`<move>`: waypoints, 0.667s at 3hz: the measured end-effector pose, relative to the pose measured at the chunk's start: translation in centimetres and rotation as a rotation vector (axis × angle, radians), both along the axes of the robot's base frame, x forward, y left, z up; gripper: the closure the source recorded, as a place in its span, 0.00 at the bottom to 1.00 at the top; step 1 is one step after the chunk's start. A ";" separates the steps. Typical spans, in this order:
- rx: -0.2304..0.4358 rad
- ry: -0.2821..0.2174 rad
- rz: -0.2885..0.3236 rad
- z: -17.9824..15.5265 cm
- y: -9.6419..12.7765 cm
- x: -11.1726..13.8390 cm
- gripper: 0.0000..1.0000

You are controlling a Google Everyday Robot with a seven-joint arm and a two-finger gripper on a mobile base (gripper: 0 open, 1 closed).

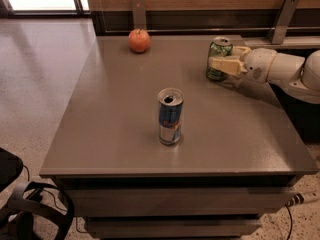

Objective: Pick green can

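Note:
The green can (pixel 219 48) stands upright on the grey table (pixel 125 134) at the far right, with its silver top showing. My gripper (pixel 223 57) reaches in from the right and straddles the can. The near finger (pixel 222 64) lies across the can's front and the far finger (pixel 241 49) sits behind it. The fingers are closed against the can, which rests on the table.
A slim blue-and-silver can (pixel 170 116) stands open-topped in the middle of the table. A red apple (pixel 139 40) lies at the far edge on the left. A wooden wall with metal brackets (pixel 283 19) runs behind the table. Black straps (pixel 30 209) lie on the floor at lower left.

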State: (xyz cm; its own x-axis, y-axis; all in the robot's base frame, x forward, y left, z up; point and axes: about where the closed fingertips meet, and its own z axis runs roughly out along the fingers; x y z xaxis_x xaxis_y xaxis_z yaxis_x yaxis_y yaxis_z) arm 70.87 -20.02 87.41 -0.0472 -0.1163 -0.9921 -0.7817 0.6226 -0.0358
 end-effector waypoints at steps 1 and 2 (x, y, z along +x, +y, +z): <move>0.001 0.000 0.004 0.0 0.3 0.0 1.00; 0.001 0.000 0.004 0.0 0.3 0.0 1.00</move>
